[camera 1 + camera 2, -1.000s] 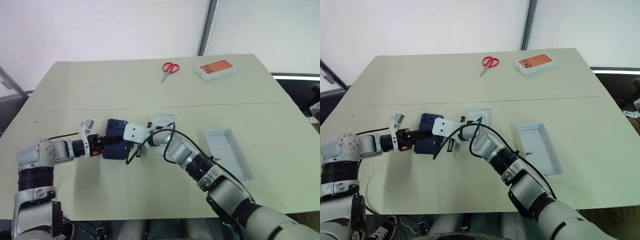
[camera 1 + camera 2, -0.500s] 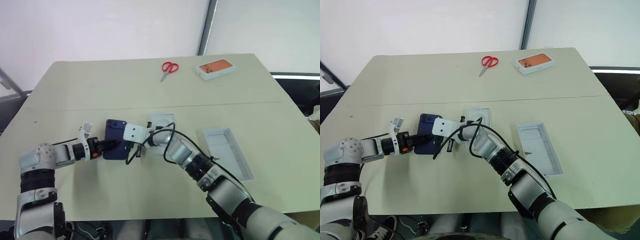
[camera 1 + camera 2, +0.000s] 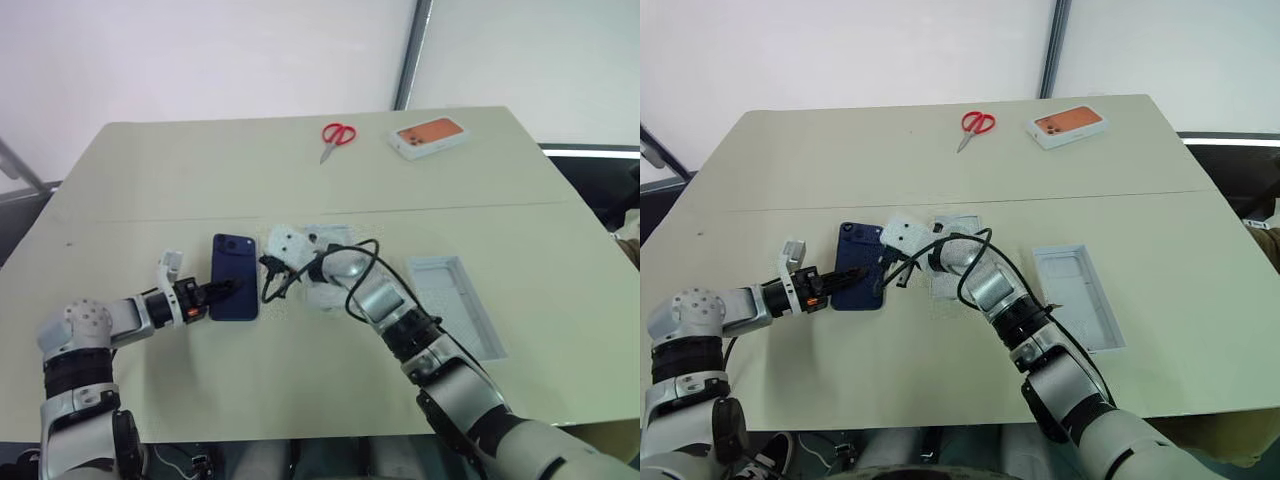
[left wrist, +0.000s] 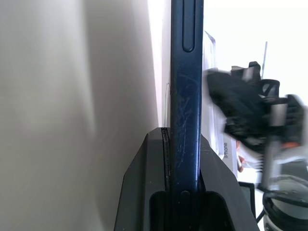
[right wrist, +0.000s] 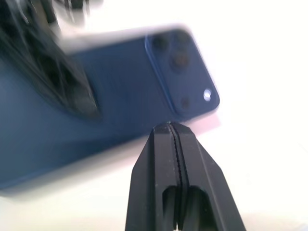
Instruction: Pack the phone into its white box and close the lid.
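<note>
The dark navy phone [image 3: 236,272] lies on the table left of centre. My left gripper [image 3: 228,289] is shut on its near left edge; in the left wrist view the phone's thin side [image 4: 185,96] runs up from between the fingers. My right gripper [image 3: 268,272] hovers shut and empty at the phone's right edge, its tips [image 5: 171,126] just short of the phone's camera corner [image 5: 180,77]. The white box [image 3: 335,235] sits behind my right wrist, mostly hidden by it. The lid [image 3: 458,305] lies open side up to the right.
Red scissors [image 3: 338,137] and a box with an orange top [image 3: 432,136] lie at the far side of the table. A seam [image 3: 500,206] crosses the tabletop behind the phone.
My left gripper has closed on the phone's edge. My right gripper has lifted off the phone and rolled, its white wrist housing now sitting further right.
</note>
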Robot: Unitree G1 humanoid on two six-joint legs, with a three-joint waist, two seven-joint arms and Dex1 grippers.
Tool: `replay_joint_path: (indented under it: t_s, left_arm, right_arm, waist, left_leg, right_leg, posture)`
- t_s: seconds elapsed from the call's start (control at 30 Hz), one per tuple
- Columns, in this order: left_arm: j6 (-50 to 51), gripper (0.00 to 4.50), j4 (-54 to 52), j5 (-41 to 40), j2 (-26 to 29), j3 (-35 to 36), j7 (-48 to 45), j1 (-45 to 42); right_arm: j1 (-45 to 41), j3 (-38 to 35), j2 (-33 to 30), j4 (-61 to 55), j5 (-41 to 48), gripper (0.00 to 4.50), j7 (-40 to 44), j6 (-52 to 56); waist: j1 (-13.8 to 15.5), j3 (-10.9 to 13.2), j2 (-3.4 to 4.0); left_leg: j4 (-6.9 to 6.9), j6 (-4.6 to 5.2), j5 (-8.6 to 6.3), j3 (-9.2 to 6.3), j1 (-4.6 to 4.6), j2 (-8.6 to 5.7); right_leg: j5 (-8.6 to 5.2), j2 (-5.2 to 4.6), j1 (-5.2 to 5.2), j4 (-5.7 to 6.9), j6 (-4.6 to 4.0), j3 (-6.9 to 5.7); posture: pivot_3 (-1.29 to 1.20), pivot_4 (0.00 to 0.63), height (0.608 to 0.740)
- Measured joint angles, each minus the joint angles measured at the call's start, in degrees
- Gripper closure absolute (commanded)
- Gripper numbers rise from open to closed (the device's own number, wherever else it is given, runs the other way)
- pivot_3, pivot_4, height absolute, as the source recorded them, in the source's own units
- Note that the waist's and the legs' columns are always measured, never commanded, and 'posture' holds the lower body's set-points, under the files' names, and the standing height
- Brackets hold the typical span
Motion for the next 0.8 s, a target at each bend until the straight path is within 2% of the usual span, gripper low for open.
replay_joint_path:
  t_s: [0.1, 0.23, 0.33, 0.4, 0.67, 0.73, 0.8]
  left_arm:
    - [-0.60, 4.50, -0.10, -1.14, -1.56, 2.26, 1.08, 0.20]
    - [-0.64, 4.50, -1.02, -2.22, -2.85, 2.58, 2.59, 0.10]
    - [-1.56, 4.50, -2.06, -2.38, -3.56, 2.38, 3.44, -0.07]
    - [-1.57, 4.50, -2.61, -2.58, -3.77, 2.27, 3.90, -0.14]
    - [-2.72, 4.50, -3.29, -3.16, -5.15, 0.79, 4.82, -0.87]
    - [-2.78, 4.50, -3.48, -3.35, -5.16, 0.64, 5.05, -0.87]
    - [-2.70, 4.50, -3.60, -3.43, -5.16, 0.32, 5.65, -1.01]
  right_arm:
    - [0.27, -3.66, -2.33, -7.88, 6.23, 2.12, 3.79, 3.51]
    - [4.32, 0.34, -10.31, -12.99, 5.25, 0.04, 8.19, 3.09]
    - [9.03, 5.09, -20.81, -16.59, 2.28, 0.04, 13.70, -0.01]
    - [11.23, 6.28, -25.56, -18.72, 0.62, 0.04, 15.74, -2.65]
    - [12.82, 6.62, -28.31, -23.51, 0.55, 0.04, 17.42, -3.15]
    - [13.57, 6.86, -29.27, -23.50, -0.07, 0.56, 17.29, -3.12]
    - [13.96, 6.96, -29.50, -23.50, -0.58, 1.40, 17.17, -3.02]
  waist:
    - [0.07, 0.06, -0.13]
    - [0.00, 0.09, -0.20]
    - [0.02, 0.20, -0.36]
    - [-0.15, 0.26, -0.44]
    - [-0.31, 0.45, -0.77]
    - [-0.15, 0.50, -0.86]
    - [-0.09, 0.50, -0.86]
  left_leg:
    - [0.01, -0.01, 0.00, 0.00, 0.00, 0.00]
    - [-0.03, -0.01, 0.00, 0.02, -0.02, 0.00]
    - [-0.01, 0.00, 0.00, 0.05, -0.12, 0.00]
    - [-0.02, -0.02, 0.01, 0.08, -0.17, 0.03]
    - [-0.25, -0.14, 0.10, 0.12, -0.17, 0.11]
    - [-0.24, -0.15, 0.10, 0.12, -0.17, 0.11]
    - [-0.24, -0.15, 0.10, 0.11, -0.17, 0.11]
  right_leg:
    - [0.00, 0.00, 0.03, -0.05, 0.00, -0.01]
    - [0.00, 0.00, 0.02, -0.09, 0.00, -0.02]
    - [0.00, 0.00, 0.01, -0.13, 0.01, -0.02]
    - [0.00, 0.01, 0.07, -0.11, 0.01, -0.02]
    - [0.01, 0.04, 0.01, -0.18, 0.00, -0.01]
    - [0.01, 0.03, 0.02, -0.18, 0.00, -0.01]
    - [0.01, 0.03, 0.03, -0.18, -0.01, -0.01]
  posture:
    - [0.00, 0.150, 0.740]
    - [0.00, 0.150, 0.740]
    - [0.00, 0.150, 0.740]
    - [0.00, 0.150, 0.740]
    - [0.00, 0.150, 0.740]
    - [0.00, 0.150, 0.740]
    - [0.00, 0.150, 0.740]
